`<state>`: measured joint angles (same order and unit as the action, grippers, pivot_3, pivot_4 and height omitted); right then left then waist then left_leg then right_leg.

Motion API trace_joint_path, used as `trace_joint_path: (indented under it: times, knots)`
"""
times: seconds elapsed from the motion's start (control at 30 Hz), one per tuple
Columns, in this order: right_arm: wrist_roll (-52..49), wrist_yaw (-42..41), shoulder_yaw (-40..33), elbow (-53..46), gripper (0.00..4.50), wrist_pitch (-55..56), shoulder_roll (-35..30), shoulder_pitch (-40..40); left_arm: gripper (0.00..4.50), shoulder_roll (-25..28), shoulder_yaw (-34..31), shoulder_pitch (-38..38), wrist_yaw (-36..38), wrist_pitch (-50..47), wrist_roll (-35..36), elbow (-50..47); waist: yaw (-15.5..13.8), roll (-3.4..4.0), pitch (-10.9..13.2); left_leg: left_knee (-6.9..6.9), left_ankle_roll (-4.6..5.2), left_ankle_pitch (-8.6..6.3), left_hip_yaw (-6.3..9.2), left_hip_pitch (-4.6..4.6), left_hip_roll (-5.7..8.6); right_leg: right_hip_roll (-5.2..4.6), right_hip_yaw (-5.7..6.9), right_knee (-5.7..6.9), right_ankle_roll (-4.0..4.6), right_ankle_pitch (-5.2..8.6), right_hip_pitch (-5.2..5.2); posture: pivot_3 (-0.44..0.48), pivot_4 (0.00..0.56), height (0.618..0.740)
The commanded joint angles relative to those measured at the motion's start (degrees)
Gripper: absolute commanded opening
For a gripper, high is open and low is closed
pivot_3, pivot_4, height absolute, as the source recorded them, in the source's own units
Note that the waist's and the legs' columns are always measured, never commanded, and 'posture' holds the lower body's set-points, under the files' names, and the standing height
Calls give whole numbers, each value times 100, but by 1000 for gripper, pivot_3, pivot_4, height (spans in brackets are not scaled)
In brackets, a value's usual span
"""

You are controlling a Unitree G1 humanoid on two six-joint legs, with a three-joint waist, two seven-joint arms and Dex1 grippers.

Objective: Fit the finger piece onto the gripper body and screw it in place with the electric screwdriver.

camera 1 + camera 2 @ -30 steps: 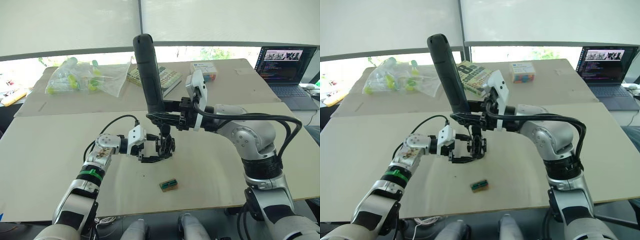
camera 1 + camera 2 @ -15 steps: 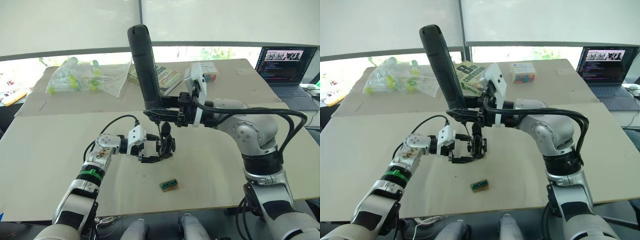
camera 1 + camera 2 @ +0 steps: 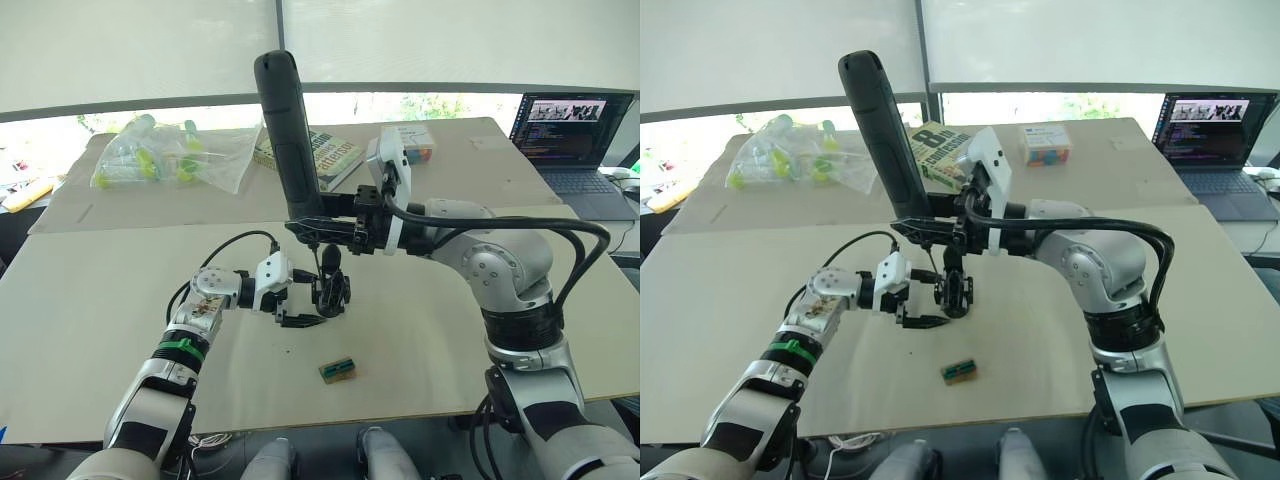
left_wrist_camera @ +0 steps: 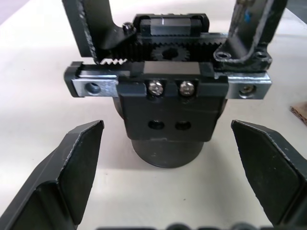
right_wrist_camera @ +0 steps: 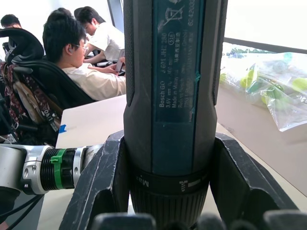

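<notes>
1. My right gripper [image 3: 940, 232] is clamped on the electric screwdriver [image 3: 287, 135], fingers pressed to both sides of the handle's lower end; the handle stands nearly upright, leaning a little towards my left.
2. I can make out the screwdriver's bit: it shows thin and dark below the clamp, slanting down towards the gripper body.
3. The gripper body [image 4: 170, 116] sits on the table [image 3: 100, 300] just below the screwdriver. The left wrist view shows its toothed rack, a small gear and two screw heads above two empty holes.
4. My left gripper [image 3: 296, 300] is spread wide, one finger on each side of the gripper body and clear of it.
5. From the head views the body is a small dark cluster; I can't tell the finger piece apart from the other black parts there.
6. A small tan-and-green block [image 3: 338, 369] lies on the table nearer me, apart from the body.
7. People [image 5: 81, 52] sit behind in the right wrist view.
</notes>
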<state>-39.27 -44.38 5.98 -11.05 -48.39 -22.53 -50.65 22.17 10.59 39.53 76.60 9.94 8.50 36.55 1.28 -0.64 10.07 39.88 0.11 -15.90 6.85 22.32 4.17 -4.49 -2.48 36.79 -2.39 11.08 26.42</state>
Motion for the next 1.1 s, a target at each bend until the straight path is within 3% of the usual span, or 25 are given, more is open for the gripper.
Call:
trace_joint_path:
  times: [0.03, 1.1]
  knots:
    - [-45, 1, -156, -202, 1911, 125, 36, -47, 4500, 17, 2, -65, 26, 32, 29, -288, 2, 0, 0, 0, 0, 0, 0, 0, 0, 0, 0, 0, 0, 0, 0, 0, 150, 740]
    - [253, -257, -160, -103, 1911, 251, 24, -77, 4500, 1, -18, -82, 19, -86, 46, -435, 13, 0, 0, 1, 0, 0, 0, -1, 0, 0, 0, 0, 0, 0, 0, 0, 150, 740]
